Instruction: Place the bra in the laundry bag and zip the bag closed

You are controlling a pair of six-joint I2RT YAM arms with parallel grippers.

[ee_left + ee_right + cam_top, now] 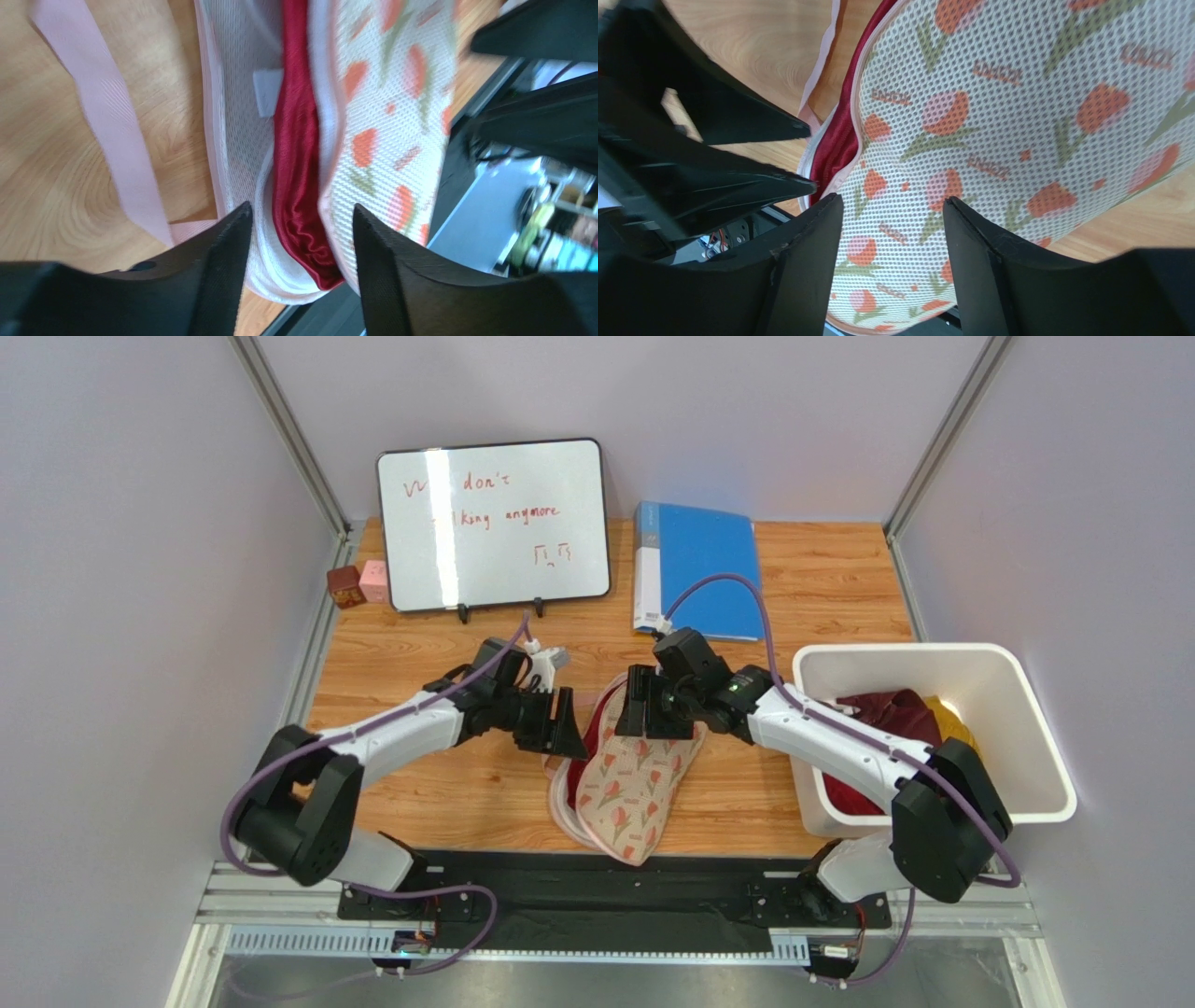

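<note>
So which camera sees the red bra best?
The left wrist: the bra fills the middle, a wide red strip inside the open laundry bag. Right wrist shows only a thin edge; the top view barely a sliver.

The table (828, 588) is viewed from above and behind, at a distance, with the arm bases along the bottom edge. Each wrist view is taken close up, past its own fingers at the lower edge: the left gripper (300, 206) and the right gripper (891, 198). The laundry bag (638, 791) is shared by all three views. The opposite gripper is caught at the upper right of the left wrist view and the upper left of the right.
</note>
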